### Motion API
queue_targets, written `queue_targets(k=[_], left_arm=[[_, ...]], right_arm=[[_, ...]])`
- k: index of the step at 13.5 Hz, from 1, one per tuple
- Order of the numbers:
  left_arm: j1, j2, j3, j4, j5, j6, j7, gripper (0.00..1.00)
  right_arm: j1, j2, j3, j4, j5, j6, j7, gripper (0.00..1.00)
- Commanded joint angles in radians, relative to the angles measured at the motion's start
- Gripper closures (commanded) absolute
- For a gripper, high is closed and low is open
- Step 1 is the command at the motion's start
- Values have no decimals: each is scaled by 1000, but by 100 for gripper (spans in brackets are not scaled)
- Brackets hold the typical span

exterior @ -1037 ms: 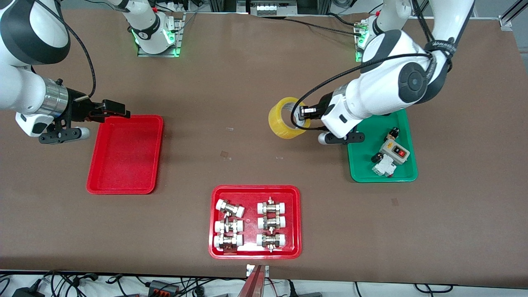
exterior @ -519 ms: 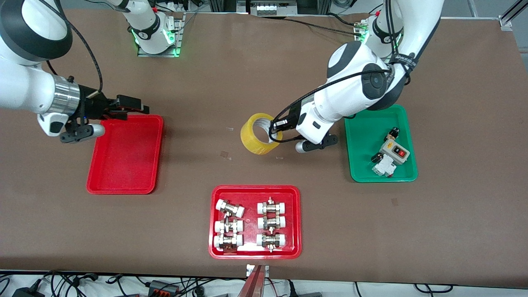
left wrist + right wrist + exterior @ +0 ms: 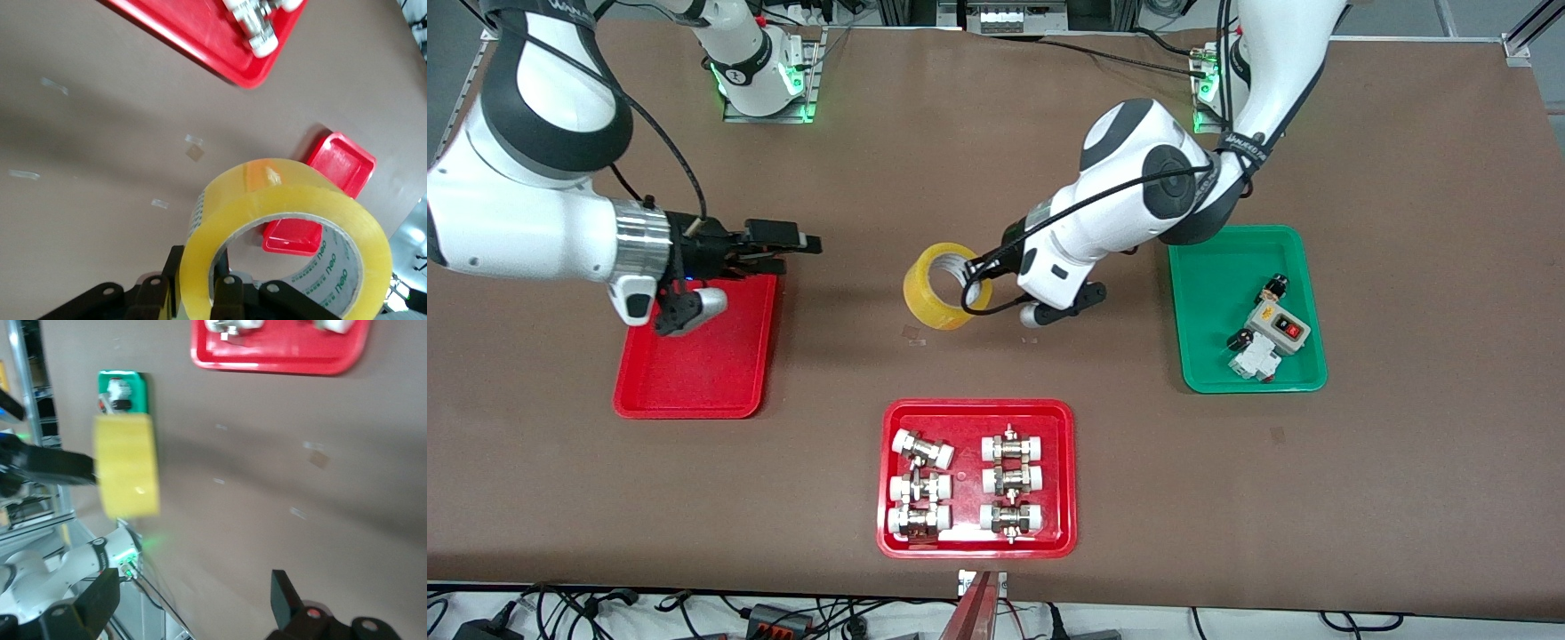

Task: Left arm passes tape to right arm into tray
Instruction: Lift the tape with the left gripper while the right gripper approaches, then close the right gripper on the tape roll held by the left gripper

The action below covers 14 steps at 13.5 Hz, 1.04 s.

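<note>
Nearest the front camera, the tray of fittings (image 3: 976, 478) lies untouched on the tabletop (image 3: 1405, 498). Above the tabletop's middle, the left end effector (image 3: 976, 271), clamped on the tape (image 3: 936, 285) through its hole, has carried it away from the green tray (image 3: 1249, 311) toward the right arm. The right end effector (image 3: 791, 244), fingers spread wide, has advanced past the red tray (image 3: 694, 391) to meet it. Handover looks imminent.

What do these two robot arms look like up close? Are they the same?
Nearly. Both are glossy white with dark grey joint bands and loose black cables. The right arm has a shiny silver wrist ring before its slim black right gripper. The left arm ends in a boxy white wrist with a black left gripper. Green lights glow at both bases.
</note>
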Motion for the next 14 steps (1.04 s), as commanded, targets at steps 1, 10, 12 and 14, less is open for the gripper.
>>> queue_targets(k=[1,10,12,14], left_arm=[[-67,71,4,94,5,-4,-32,100],[-93,111,2,99,-1,88,-89,100],[-93,110,4,99,-1,88,-90,100],[-94,116,4,99,-1,89,-90,100]], right_arm=[[6,59,-1,45,69,6,-86,0],[41,137,-1,38,132,8,-91,0],[40,152,-1,35,132,6,-92,0],[41,169,0,35,132,13,-94,0]])
